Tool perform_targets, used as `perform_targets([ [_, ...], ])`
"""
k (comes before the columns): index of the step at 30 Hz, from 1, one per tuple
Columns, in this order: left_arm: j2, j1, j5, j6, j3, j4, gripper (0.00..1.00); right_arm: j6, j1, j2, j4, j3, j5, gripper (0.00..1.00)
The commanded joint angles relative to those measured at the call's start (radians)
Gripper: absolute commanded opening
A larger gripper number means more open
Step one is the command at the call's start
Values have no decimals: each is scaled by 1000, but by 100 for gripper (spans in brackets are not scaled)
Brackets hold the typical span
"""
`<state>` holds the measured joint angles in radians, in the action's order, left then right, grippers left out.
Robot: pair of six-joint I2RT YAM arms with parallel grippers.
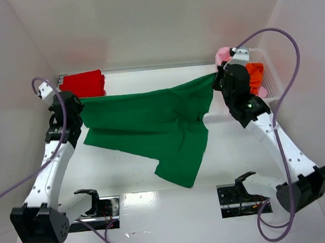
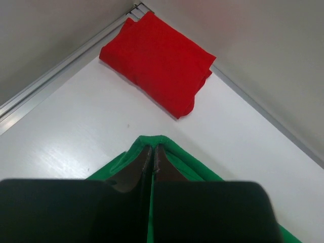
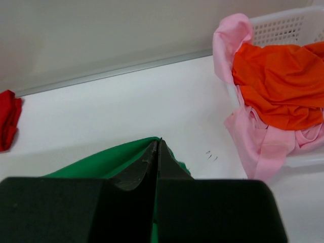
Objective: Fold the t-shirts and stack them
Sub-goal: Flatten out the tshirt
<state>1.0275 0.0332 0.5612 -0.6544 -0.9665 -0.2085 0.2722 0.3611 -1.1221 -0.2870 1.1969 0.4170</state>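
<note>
Left gripper: jaws clenched, pinching one corner of the dark green t-shirt. Cloth shows on both sides of the fingertips in the left wrist view.

Right gripper: jaws likewise clamped together, grasping the opposite corner of the same shirt.

Dark green t-shirt: stretched between the two grippers, running parallel to the far edge of the counter. The rest of the cloth spreads toward the near edge, and one flap reaches lowest, right of centre. Not folded.

Red t-shirt: folded into a flat rectangle in the far-left corner, just beyond the left gripper. It is near the green cloth but apart from it.

Container: one white mesh basket in the far-right corner, just beside the right gripper.
- The orange t-shirt lies crumpled inside, on top.
- The pale pink t-shirt lies under the orange one. It drapes over the basket's rim and spills down onto the counter.

Count:
- T-shirts: four, one each of green, red, orange and pink.
- Folded: one (red).
- In or on the basket: two.
- Held: one.
- Baskets: one.
</note>
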Motion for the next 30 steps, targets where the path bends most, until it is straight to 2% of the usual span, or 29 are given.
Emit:
perform_targets([
  [1,103,-16,35,25,-102,132,0,12,-11,-77,103,97,57,0],
  [5,283,-47,-48,83,-226,204,0,23,-37,-182,122,146,66,0],
  [8,479,-58,-85,104,-357,215,0,32,-59,-279,140,192,57,0],
  [11,588,-69,-135,116,-458,246,0,32,-68,-376,151,241,57,0],
  [17,859,-78,-164,116,-620,285,0,60,-91,-523,177,309,46,0],
  [30,1143,-137,-224,98,-849,275,0,91,-122,-805,200,453,-12,0],
])
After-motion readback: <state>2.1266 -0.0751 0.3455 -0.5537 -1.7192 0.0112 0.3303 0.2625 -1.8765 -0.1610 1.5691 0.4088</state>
